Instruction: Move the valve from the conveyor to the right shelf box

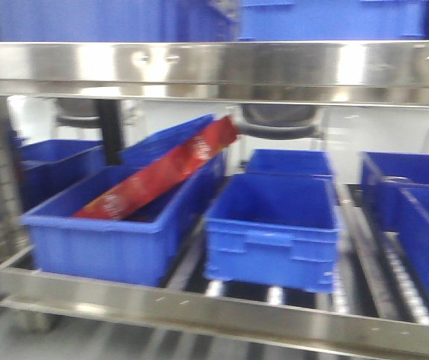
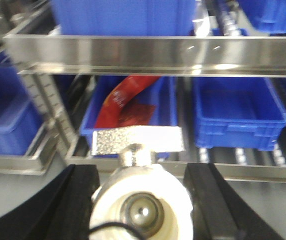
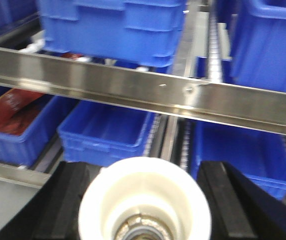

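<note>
— Fingers (image 2: 80,200) first: what did you have?
— On the left gripper (image 2: 140,170) I had both black fingers pressed against the white body of a valve (image 2: 143,205), its metal handle (image 2: 137,140) pointing at the shelves. The right gripper (image 3: 145,170) looked just as narrow around a second white-capped piece (image 3: 145,200); I took it for another valve.
— So which step?
— Carrying, I judged. The conveyor showed in none of my views, and the valve was not yet in any box. Next I needed to pass under the steel rail (image 1: 214,64), get over a box and release low.
— Which box?
— Probably the empty blue box (image 1: 271,225), just right of the box (image 1: 117,240) holding a leaning red packet (image 1: 162,176). More boxes (image 1: 424,225) sat further right, so I couldn't be sure.
— Surroundings?
— Steel rack (image 1: 222,319) with roller tracks (image 1: 394,285), upper boxes (image 1: 327,19) on the tier above, a pale wall and dark chairs (image 1: 282,120) behind, all blurred.
</note>
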You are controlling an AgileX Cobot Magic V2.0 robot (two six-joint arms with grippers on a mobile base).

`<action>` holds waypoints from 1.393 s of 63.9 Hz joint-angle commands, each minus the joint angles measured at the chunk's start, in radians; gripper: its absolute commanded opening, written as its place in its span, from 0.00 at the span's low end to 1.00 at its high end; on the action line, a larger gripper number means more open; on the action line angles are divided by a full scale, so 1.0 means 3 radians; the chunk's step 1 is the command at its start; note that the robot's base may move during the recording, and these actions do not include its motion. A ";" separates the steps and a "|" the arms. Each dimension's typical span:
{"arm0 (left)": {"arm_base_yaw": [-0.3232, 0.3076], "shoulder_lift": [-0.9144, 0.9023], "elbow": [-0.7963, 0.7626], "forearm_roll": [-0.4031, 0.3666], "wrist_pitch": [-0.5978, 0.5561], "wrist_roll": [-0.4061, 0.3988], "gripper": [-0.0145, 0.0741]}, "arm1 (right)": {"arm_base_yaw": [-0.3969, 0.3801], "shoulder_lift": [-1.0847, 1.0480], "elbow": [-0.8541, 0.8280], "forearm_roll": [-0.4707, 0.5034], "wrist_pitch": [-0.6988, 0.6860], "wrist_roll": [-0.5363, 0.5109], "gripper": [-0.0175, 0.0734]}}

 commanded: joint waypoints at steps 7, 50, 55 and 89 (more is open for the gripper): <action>-0.0016 -0.0028 -0.0022 -0.0037 -0.0177 -0.0025 0.04 | -0.0001 -0.0017 -0.0016 -0.0022 -0.0231 -0.0011 0.02; -0.0016 -0.0028 -0.0022 -0.0037 -0.0183 -0.0025 0.04 | -0.0001 -0.0017 -0.0016 -0.0022 -0.0231 -0.0011 0.02; -0.0016 -0.0028 -0.0022 -0.0037 -0.0183 -0.0025 0.04 | -0.0001 -0.0017 -0.0016 -0.0022 -0.0231 -0.0011 0.02; -0.0016 -0.0028 -0.0022 -0.0037 -0.0183 -0.0025 0.04 | -0.0001 -0.0017 -0.0016 -0.0022 -0.0231 -0.0011 0.02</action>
